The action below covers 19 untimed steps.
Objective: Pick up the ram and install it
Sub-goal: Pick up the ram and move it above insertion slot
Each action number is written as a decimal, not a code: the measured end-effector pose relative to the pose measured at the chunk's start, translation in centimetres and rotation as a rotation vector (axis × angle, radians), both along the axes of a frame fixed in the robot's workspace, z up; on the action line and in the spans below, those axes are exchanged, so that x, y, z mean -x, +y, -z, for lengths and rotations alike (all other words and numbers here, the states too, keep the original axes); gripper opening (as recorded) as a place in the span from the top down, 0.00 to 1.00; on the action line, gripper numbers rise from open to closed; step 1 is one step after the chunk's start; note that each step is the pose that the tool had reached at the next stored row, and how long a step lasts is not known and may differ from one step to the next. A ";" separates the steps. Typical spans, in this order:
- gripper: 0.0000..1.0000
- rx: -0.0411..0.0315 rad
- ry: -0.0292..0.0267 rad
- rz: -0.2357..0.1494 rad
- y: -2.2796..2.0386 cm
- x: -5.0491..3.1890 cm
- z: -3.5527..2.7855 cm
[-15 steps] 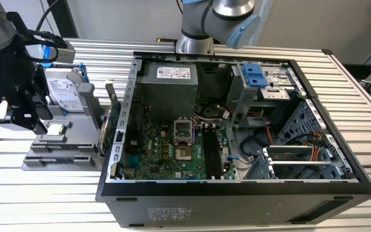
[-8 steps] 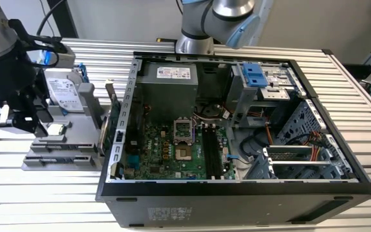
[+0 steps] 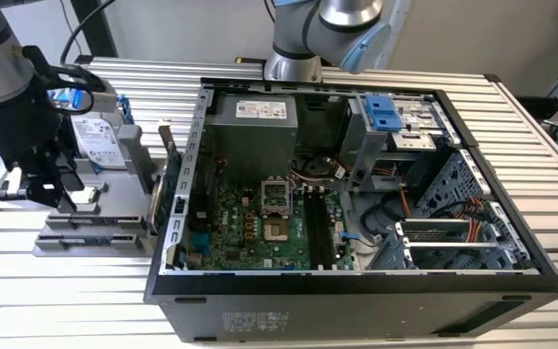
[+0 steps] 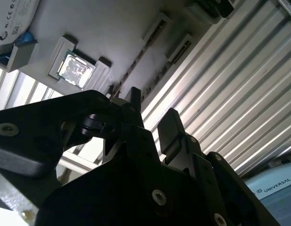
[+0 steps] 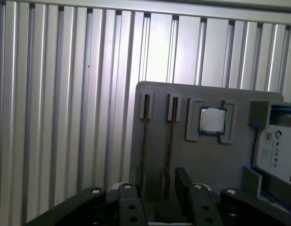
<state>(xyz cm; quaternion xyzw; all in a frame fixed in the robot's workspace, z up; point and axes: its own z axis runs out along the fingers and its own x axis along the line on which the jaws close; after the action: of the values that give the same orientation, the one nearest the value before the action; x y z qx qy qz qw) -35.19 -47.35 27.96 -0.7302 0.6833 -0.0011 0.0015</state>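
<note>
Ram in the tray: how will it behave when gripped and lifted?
Probably stiff and light: each ram is a thin flat board. It stands on edge in a narrow tray slot, so it may bind if pulled crooked. Its thin edge likely offers little to hold.

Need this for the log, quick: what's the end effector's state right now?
End effector: open, holding nothing, hovering over the ram sticks.

table (image 5: 65,94): ribbed metal, dull sheen | tray (image 5: 206,160): matt grey plastic — smooth | processor (image 5: 212,119): shiny metal lid | fingers (image 5: 184,182): matt black
</note>
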 end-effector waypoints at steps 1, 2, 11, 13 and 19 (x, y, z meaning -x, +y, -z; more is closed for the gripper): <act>0.00 0.0001 0.0001 0.000 0.00 0.00 0.17; 0.00 0.0001 0.0001 0.000 0.00 0.00 0.36; 0.00 0.0000 0.0006 0.020 -0.01 0.03 1.42; 0.00 0.0002 0.0009 0.021 -0.09 0.02 1.67; 0.00 0.0001 0.0037 0.028 -0.26 0.03 2.45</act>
<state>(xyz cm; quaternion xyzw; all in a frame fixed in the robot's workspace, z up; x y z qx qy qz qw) -35.21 -47.61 25.51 -0.7205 0.6934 0.0002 0.0002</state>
